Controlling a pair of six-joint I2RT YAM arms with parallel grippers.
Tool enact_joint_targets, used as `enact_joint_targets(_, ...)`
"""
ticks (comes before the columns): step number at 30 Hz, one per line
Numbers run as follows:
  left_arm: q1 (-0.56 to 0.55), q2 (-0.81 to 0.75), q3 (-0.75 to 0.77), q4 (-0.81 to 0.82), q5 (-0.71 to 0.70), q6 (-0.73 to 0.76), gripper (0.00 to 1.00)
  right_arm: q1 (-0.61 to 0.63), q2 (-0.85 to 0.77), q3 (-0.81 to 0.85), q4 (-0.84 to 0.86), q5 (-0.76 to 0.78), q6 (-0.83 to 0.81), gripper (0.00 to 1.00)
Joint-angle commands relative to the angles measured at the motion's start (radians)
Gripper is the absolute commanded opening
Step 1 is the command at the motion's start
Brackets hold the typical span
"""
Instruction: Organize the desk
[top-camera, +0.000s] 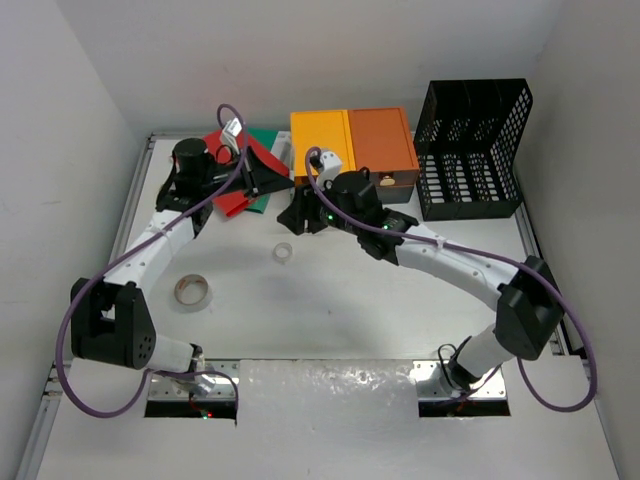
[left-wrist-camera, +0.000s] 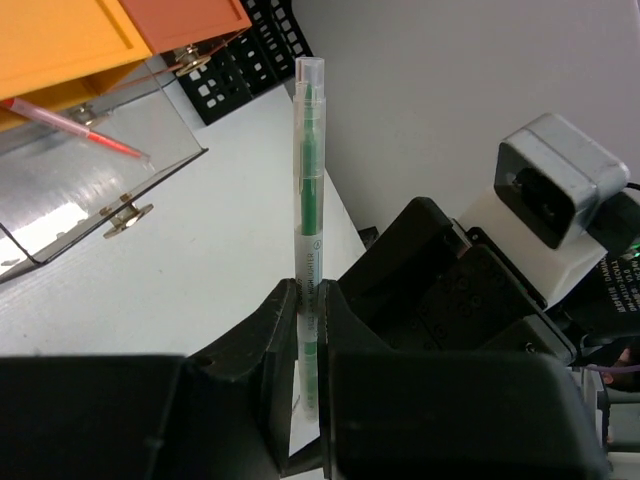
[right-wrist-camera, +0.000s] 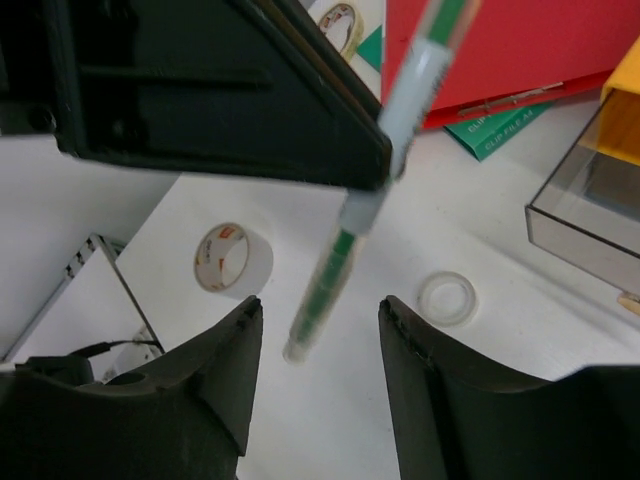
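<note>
A green highlighter pen (left-wrist-camera: 309, 180) with a clear barrel is pinched between the jaws of my left gripper (left-wrist-camera: 311, 292), which hovers over the back of the white desk (top-camera: 330, 310). The pen's free end (right-wrist-camera: 322, 300) hangs between the fingers of my right gripper (right-wrist-camera: 320, 312). That gripper is open, with a gap on both sides of the pen. From above, the left gripper (top-camera: 262, 178) and the right gripper (top-camera: 298, 213) face each other close together in front of the yellow-and-orange drawer box (top-camera: 352, 142).
A clear drawer (left-wrist-camera: 90, 190) stands pulled out of the box with a red pen (left-wrist-camera: 75, 125) in it. A tape roll (top-camera: 193, 292) and a small clear tape ring (top-camera: 284, 252) lie on the desk. Red (right-wrist-camera: 500, 50) and green (right-wrist-camera: 500, 132) folders lie at the back left, a black mesh rack (top-camera: 475, 150) at the back right.
</note>
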Motion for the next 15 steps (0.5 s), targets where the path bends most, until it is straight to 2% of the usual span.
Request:
enact_joint_targets(1, 0.007, -0.016, -0.012, 0.05, -0.003, -0.011, 0.0, -0.007, 0.031, 0.063, 0.059, -0.024, 0.038, 0.48)
enact_joint_targets(6, 0.007, -0.02, -0.021, 0.011, -0.015, 0.022, 0.0, -0.024, 0.014, 0.025, 0.087, 0.002, 0.055, 0.47)
enact_joint_targets(9, 0.007, -0.019, -0.02, 0.004, -0.012, 0.024, 0.0, -0.03, 0.016, 0.014, 0.099, 0.017, 0.058, 0.43)
enact_joint_targets(13, 0.007, -0.023, -0.021, -0.018, -0.021, 0.048, 0.0, -0.036, 0.034, 0.025, 0.099, 0.029, 0.063, 0.32)
enact_joint_targets(15, 0.007, -0.027, -0.035, -0.013, -0.038, 0.053, 0.0, -0.038, 0.051, 0.038, 0.101, 0.045, 0.058, 0.16)
